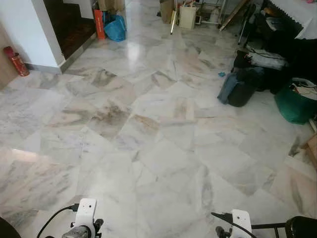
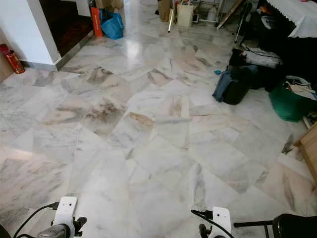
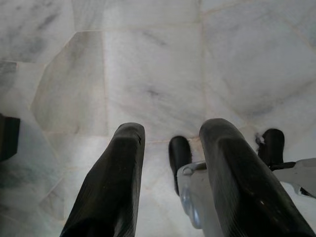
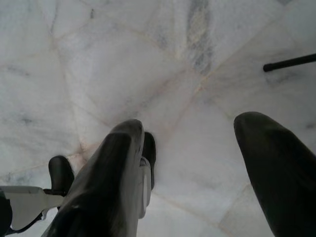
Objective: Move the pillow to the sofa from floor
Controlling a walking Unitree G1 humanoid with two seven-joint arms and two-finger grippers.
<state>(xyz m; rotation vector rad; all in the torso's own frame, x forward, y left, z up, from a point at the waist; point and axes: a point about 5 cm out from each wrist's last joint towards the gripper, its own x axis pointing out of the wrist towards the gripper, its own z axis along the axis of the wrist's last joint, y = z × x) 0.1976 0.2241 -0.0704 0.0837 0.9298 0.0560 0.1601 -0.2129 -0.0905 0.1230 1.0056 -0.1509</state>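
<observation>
Left eye view gives me a wide marble floor [image 1: 148, 148], and I take the dark bag [image 1: 240, 87] lying on it as my landmark. Just beside the dark bag, on its right, sits a green bag [image 1: 294, 104], and behind it is a heap of dark gear that I cannot sort out. Well to the left of the dark bag and farther back, a blue bag [image 1: 115, 29] rests on the floor with an orange thing [image 1: 99, 24] standing upright against its left side. Far to the left of the dark bag, a red extinguisher [image 1: 16, 60] leans at the foot of a white wall [image 1: 29, 34]. My two arms hang low, well nearer to me than the dark bag, one to its left and one about in line with it. From the left wrist I see the left gripper [image 3: 175, 127] pointing down at bare marble, its fingers [image 3: 118, 173] set a moderate gap apart with nothing between them. From the right wrist, the right gripper [image 4: 191, 123] also points at the floor, spread wide and holding nothing. Where the pillow lies with respect to the dark bag I cannot tell.
</observation>
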